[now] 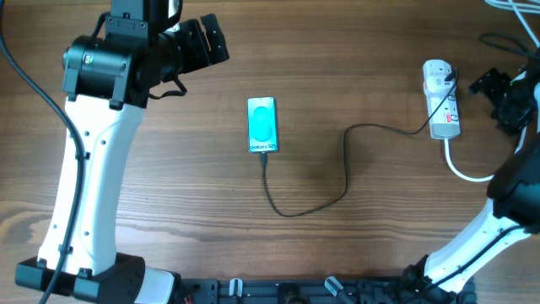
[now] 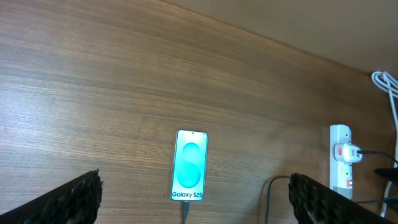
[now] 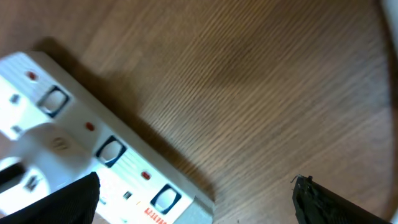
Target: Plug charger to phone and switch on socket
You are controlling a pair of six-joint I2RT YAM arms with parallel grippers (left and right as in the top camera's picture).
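Right gripper (image 1: 504, 97): jaws spread wide, grasping nothing; poised just beside the socket's (image 1: 441, 105) right flank, not touching it. In the right wrist view, dark fingers (image 3: 62, 202) at either lower corner, with the socket's casing (image 3: 124, 162) running slantwise between and above them. Left gripper (image 1: 205, 42): likewise released and empty; raised at the far left of the table (image 1: 169, 186), well apart from every task item. Socket: short white oblong strip, lying flat near the right edge; white plug block (image 1: 436, 78) seated at its far end; row of grey-framed rocker switches, each with a small red dot beside it; red lettering at the near end; switch position not readable. White lead (image 1: 460, 169) leaving the near end and curving right, then under the right gripper toward the far right corner. Charger (image 1: 344, 181): thin black cable, running from the plug block leftward, dropping toward the front edge, looping round and rising to the phone's (image 1: 262, 125) near short edge; meets that edge, but seating of the tip not discernible. Phone: small flat rectangle, face up at mid-table, teal-green screen lit, white band at the bottom reading "Galaxy S25" in the left wrist view. Thicker white cables (image 1: 523, 17) at the far right corner.
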